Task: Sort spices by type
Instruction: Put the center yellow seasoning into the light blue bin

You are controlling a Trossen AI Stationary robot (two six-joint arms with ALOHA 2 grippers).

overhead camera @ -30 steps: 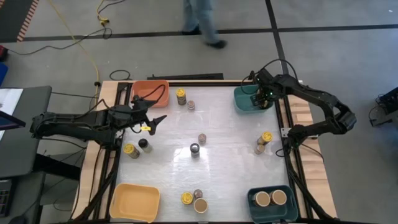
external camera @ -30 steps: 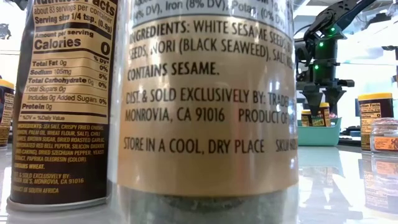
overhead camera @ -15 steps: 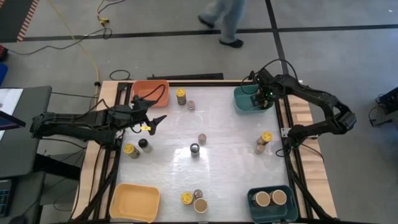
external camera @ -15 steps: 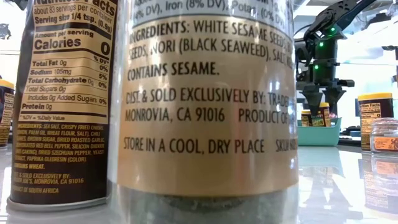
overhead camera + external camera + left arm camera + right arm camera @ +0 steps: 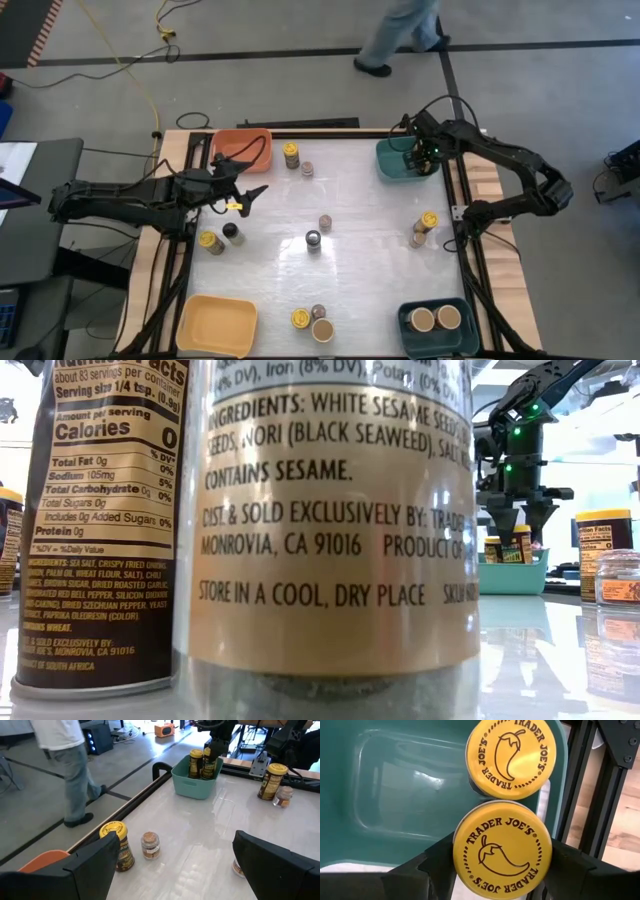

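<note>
Your right claw [image 5: 501, 851] sits over the teal bin [image 5: 395, 795], its fingers either side of a yellow-lidded jar [image 5: 502, 850], with a second yellow-lidded jar [image 5: 510, 757] just beyond it in the same bin. Your left claw [image 5: 250, 190] hangs wide open beside the orange bin [image 5: 240, 147]; the other jars stand scattered on the table [image 5: 370, 260].

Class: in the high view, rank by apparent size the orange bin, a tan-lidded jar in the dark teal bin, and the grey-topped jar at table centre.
1. orange bin
2. tan-lidded jar
3. grey-topped jar

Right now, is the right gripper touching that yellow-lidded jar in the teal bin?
Touching: the right wrist view shows the right gripper with both fingers against the yellow-lidded jar.
</note>
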